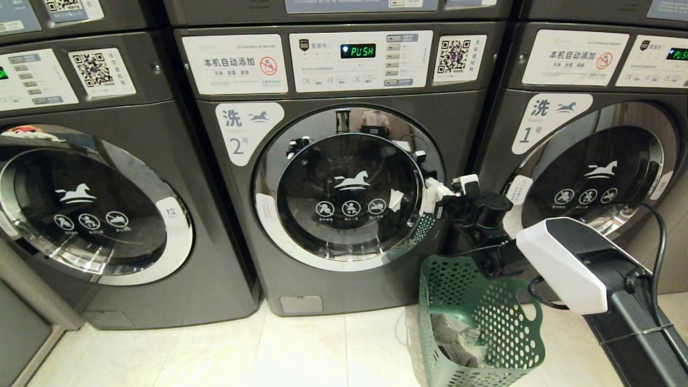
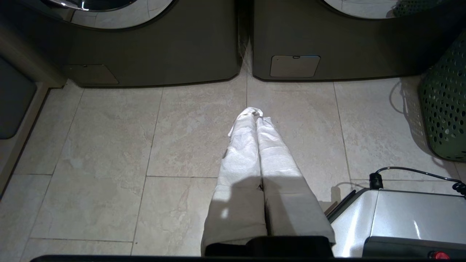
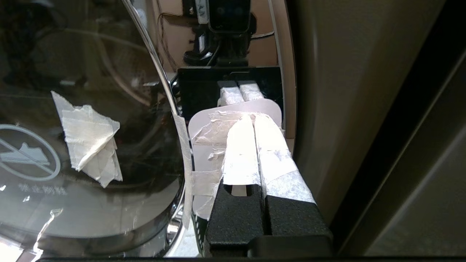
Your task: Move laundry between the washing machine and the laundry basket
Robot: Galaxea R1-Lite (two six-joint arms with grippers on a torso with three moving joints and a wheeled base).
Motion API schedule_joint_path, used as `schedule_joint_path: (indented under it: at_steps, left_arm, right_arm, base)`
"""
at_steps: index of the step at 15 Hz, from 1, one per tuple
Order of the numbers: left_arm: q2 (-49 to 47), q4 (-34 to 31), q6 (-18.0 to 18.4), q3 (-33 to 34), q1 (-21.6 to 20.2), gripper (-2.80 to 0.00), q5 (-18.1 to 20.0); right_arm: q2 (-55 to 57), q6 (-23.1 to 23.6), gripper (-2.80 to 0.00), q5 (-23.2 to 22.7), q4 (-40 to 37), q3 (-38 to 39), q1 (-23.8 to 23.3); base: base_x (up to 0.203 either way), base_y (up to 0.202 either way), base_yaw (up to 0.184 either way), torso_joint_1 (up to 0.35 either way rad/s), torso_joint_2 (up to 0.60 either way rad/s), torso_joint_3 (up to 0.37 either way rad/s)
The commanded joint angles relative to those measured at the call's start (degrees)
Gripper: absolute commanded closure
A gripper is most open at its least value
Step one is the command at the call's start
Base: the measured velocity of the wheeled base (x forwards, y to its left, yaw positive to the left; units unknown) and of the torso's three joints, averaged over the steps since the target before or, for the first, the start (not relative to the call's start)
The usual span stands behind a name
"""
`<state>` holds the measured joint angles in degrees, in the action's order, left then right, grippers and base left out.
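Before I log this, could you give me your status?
Right gripper shut, at door tab of washer 2. Left gripper shut, parked. Green basket below.

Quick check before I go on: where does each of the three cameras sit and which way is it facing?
Head: up on the robot, facing washer 2; right arm and right gripper at the door's edge, basket below.
Left wrist: low, facing the floor; left gripper shut, parked, empty.
Right wrist: behind the shut fingers, facing the door tab.
Shared: head and left wrist both show the basket.
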<state>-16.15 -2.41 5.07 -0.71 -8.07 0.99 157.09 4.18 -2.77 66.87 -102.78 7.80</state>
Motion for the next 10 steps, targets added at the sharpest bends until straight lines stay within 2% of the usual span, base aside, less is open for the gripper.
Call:
schedule_joint_path:
  at_steps: [1, 3, 10]
  left_arm:
    - [-0.1, 0.0, 0.0, 0.0, 0.0, 0.00, 0.1]
    - [-0.1, 0.0, 0.0, 0.0, 0.0, 0.00, 0.0]
    - [-0.1, 0.0, 0.0, 0.0, 0.0, 0.00, 0.0]
  right_arm:
    - [5.1, -0.5, 0.00, 0.2, -1.9, -5.6, 0.0]
    - [7.1, -1.0, 0.00, 0.3, -4.0, -9.7, 0.0]
    - [7.2, -2.7, 0.00, 0.7, -4.6, -9.9, 0.0]
  base:
    - [0.000, 0.000, 0.000, 0.000, 0.00, 0.000]
    - [0.000, 0.000, 0.000, 0.000, 0.00, 0.000]
    - [0.000, 0.000, 0.000, 0.000, 0.00, 0.000]
